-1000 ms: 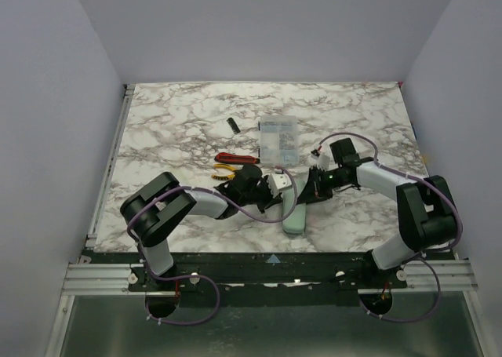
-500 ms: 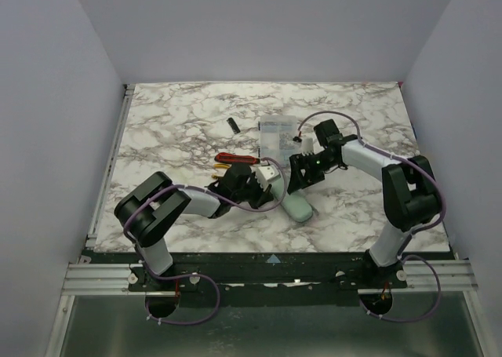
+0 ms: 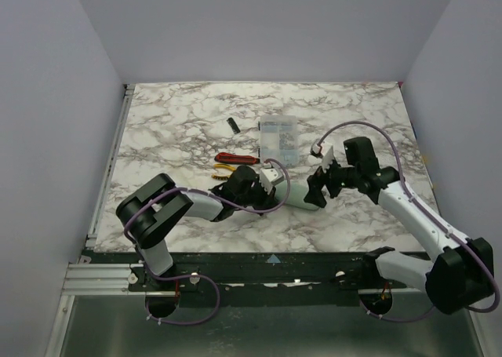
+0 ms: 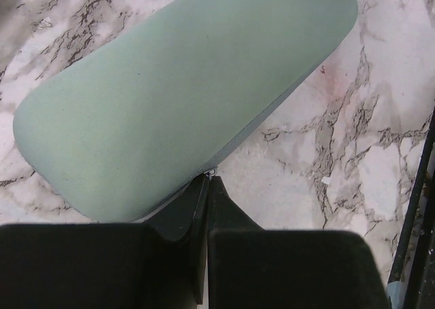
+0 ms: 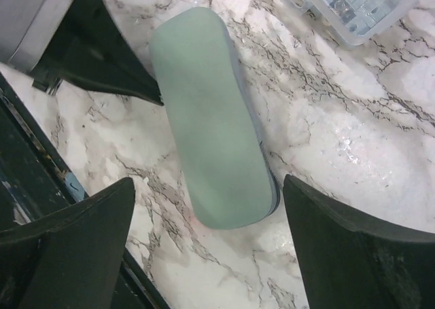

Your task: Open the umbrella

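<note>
The cased umbrella (image 5: pixel 211 132) likely handles light and slick; grip it mid-length with the spread right claw (image 5: pixel 207 187), left claw (image 4: pixel 206 187) pressed together.

Umbrella case (image 5: pixel 207 153) now crosswise, no longer lengthwise; right arm (image 3: pixel 408 208) unfolded, elbow far out rightward.

Bare marble shows on each side of the mint-green umbrella case (image 5: pixel 204 119) between the spread fingers of the right gripper (image 5: pixel 207 187). The left gripper (image 4: pixel 206 187) blocks one flank of the case, and the clear parts box (image 3: pixel 278 136) and red-handled tool (image 3: pixel 235 158) stand near its far side; the table (image 3: pixel 172 114) beyond lies open.
</note>
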Robot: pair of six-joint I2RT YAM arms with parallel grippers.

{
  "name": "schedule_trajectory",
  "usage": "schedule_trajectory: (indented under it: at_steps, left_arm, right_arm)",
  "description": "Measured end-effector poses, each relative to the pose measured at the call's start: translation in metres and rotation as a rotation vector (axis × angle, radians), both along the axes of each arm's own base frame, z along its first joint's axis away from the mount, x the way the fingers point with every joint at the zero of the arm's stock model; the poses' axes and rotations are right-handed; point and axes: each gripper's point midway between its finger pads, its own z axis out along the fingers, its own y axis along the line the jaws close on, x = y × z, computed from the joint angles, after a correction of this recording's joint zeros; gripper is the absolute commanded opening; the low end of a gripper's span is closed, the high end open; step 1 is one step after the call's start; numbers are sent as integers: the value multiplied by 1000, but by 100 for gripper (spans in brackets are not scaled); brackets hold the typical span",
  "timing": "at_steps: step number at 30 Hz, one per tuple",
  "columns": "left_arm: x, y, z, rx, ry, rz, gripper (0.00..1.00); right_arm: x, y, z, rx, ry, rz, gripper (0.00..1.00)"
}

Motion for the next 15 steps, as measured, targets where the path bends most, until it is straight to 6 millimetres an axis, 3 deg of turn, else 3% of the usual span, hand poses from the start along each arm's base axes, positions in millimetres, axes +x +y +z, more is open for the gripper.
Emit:
schedule_trajectory:
  at_steps: [6,15]
  left_arm:
    - [-1,-2,0,-7,17,0,0]
    - [-2,-3,-1,-10,26,1,0]
  right_arm:
    - [-12,-11,-28,-71,-123,137,92]
    - [11,-4,-54,-140,-233,272,87]
